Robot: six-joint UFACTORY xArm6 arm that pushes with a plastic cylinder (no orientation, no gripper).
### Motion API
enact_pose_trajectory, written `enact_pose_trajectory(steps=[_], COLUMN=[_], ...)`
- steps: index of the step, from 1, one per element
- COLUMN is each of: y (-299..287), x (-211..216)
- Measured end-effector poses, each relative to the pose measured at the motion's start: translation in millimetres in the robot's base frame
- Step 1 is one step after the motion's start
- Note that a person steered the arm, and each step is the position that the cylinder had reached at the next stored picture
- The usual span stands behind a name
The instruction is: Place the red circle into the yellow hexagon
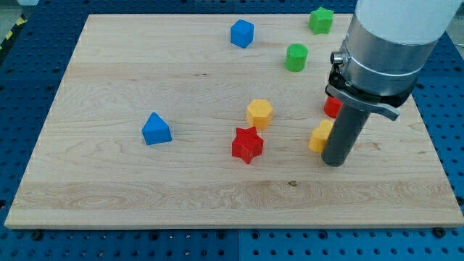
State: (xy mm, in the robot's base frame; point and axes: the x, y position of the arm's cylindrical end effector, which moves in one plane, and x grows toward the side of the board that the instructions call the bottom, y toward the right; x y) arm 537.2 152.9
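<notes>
The red circle (pixel 331 107) is mostly hidden behind the rod at the view's right; only its left edge shows. The yellow hexagon (pixel 259 114) sits near the board's middle, well to the left of the red circle. My tip (pixel 334 162) rests on the board below the red circle. It is right beside a second yellow block (pixel 320 135), whose shape is partly hidden by the rod.
A red star (pixel 247 145) lies just below the yellow hexagon. A blue triangular block (pixel 156 130) is at the left. A blue block (pixel 242 33), a green cylinder (pixel 296 57) and a green block (pixel 321 19) lie near the top. The wooden board (pixel 109 188) ends close to the rod's right.
</notes>
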Motion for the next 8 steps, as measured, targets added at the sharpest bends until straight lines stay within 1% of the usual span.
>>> enact_pose_trajectory(steps=[1,2,3,4,5,6,7,8], y=[59,62,48,48,30,11,5,-14], x=[-17,-66,-114,-115,-101,-78,-73,-73])
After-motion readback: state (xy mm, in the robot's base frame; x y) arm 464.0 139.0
